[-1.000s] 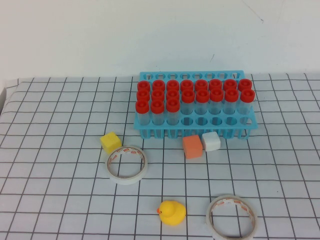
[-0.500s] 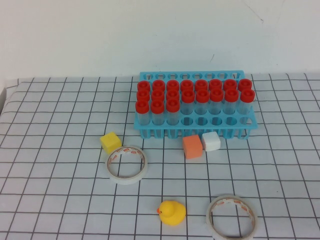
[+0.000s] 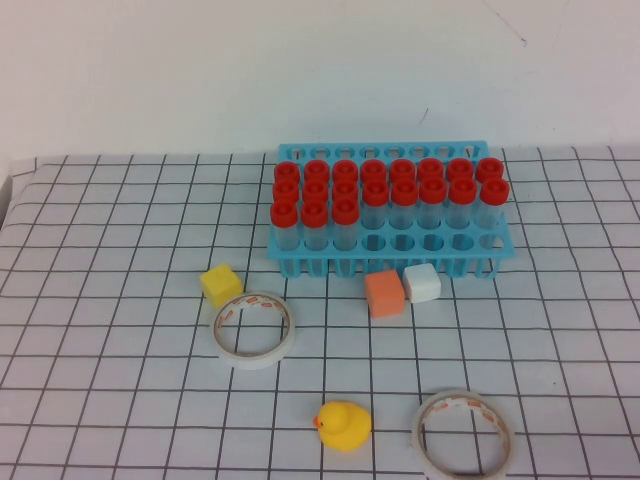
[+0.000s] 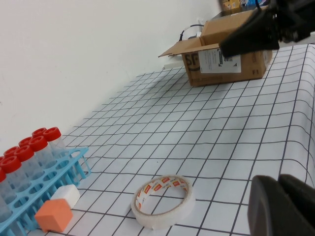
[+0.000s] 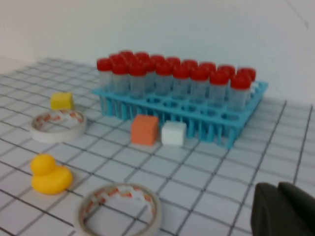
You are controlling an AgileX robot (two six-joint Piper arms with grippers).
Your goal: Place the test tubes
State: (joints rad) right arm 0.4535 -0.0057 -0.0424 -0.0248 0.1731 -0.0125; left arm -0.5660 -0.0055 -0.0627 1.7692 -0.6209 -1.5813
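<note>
One gridded table (image 3: 120, 400) fills your high view, and everything sits on it. Next in size is the cardboard box (image 4: 206, 73), flaps open, far across the cloth in the left wrist view only (a dark arm part cuts across it).

Your blue rack (image 3: 460, 262) stands upright at the far middle, near the wall. Nineteen red-capped tubes (image 3: 404, 192) stand in it: eight in one far row, eight in the next row forward, three at the left end of the row after that. The remaining holes in that row, the front row and the row at the very back are empty. No tube lies loose on the table.

Neither gripper shows in your high view. The left gripper (image 4: 279, 189) sits at the edge of its wrist view, clenched on nothing, above bare cloth and well apart from the rack. The right gripper (image 5: 278, 196) is likewise clenched and empty, low over the near side, with tape and duck between it and the rack.

Two tape rolls lie flat: left roll (image 3: 250, 355) in front of the rack's left end, right roll (image 3: 420, 432) at the near edge. The duck (image 3: 344, 425) sits just left of the right roll.

Three cubes: orange (image 3: 384, 293) and white (image 3: 422, 283) touching, just in front of the rack; yellow (image 3: 221, 284) just beside the left roll.
</note>
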